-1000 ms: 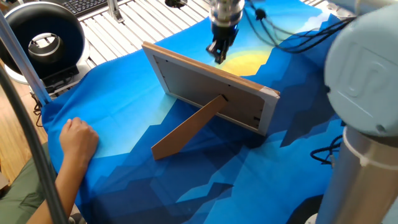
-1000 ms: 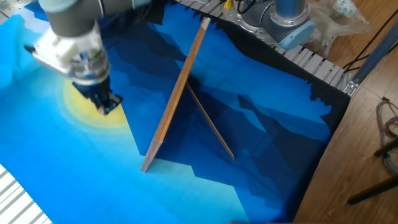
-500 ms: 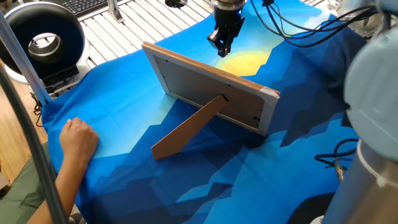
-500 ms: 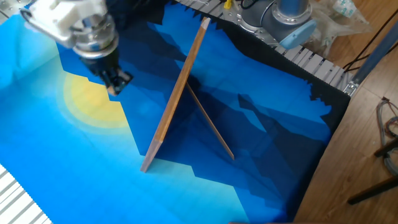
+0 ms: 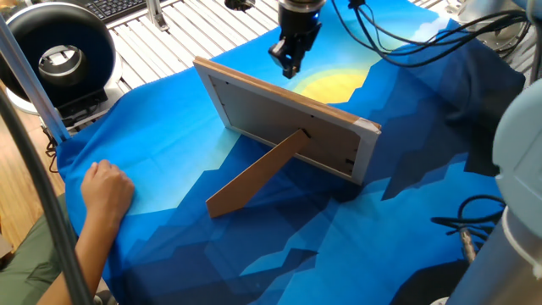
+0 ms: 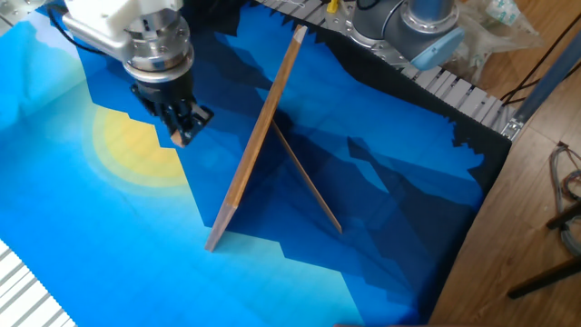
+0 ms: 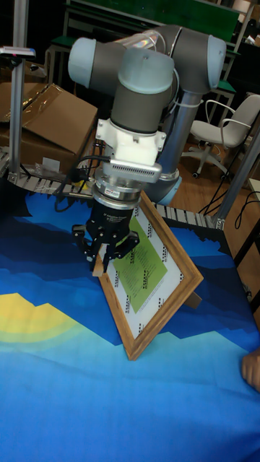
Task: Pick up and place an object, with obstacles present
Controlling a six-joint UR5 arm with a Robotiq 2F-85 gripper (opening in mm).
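Observation:
The picture frame (image 5: 284,114) stands on the blue cloth, grey back panel facing me, propped on its tan leg (image 5: 254,175). It shows edge-on (image 6: 259,136) in the other fixed view, and its front holds a green sheet (image 7: 148,271) in the tall view. My gripper (image 5: 288,71) hangs above the cloth just behind the frame's top rim, near its middle. The fingers (image 6: 187,127) are shut, and a tiny pale beige lump, the object (image 6: 179,140), shows pinched at their tips. In the tall view the gripper (image 7: 103,266) overlaps the frame's left corner.
A person's hand (image 5: 106,191) rests on the cloth's near left edge. A black round device (image 5: 59,51) stands at the back left. A yellow sun patch (image 6: 136,150) lies under the gripper. The robot base (image 6: 418,27) and cables (image 5: 406,42) are to the right of the frame.
The gripper has risen from the yellow patch and moved toward the picture frame's rim, its fingers staying shut. The frame and the hand have not moved.

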